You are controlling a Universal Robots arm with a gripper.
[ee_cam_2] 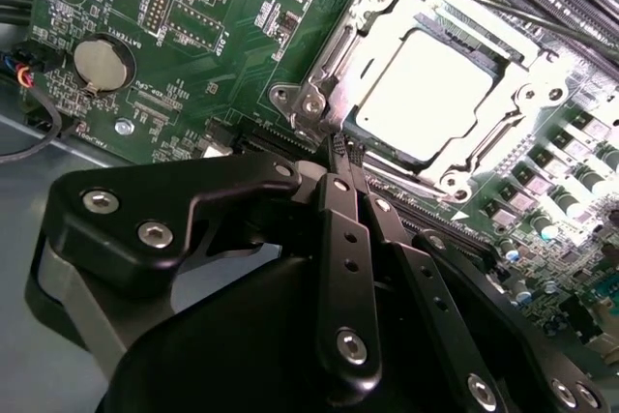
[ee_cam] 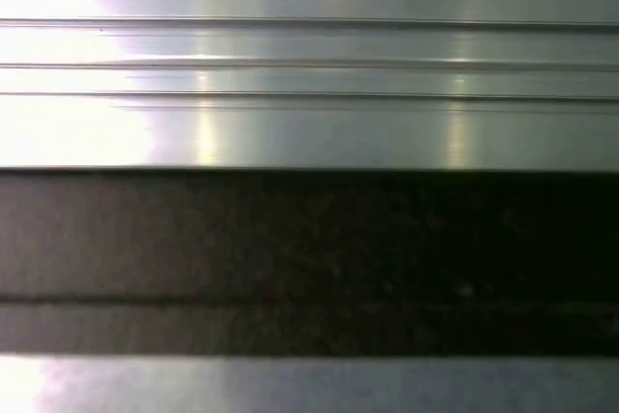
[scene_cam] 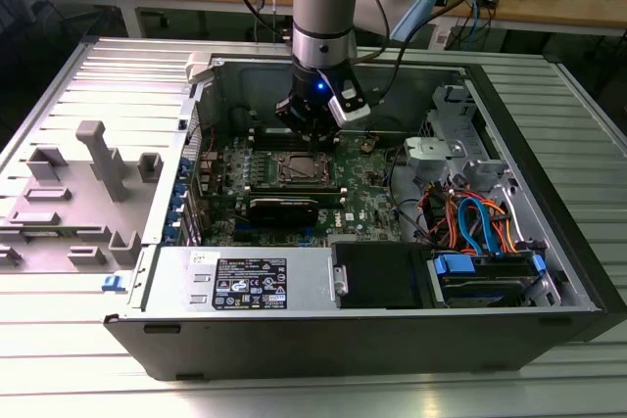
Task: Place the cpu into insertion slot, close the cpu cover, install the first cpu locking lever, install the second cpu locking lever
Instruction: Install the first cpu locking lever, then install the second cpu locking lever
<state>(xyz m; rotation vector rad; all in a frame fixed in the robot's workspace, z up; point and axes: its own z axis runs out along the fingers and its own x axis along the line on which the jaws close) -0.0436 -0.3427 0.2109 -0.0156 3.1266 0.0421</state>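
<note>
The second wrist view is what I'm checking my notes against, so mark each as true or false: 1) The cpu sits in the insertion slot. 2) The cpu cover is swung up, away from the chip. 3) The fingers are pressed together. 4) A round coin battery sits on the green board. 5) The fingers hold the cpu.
1) True: the cpu lies in the insertion slot.
2) False: the cpu cover lies flat around the chip.
3) True: the gripper has its fingers closed together at the slot's corner.
4) True: the coin battery sits on the green board.
5) False: the chip rests in the slot, apart from the fingers.
</note>
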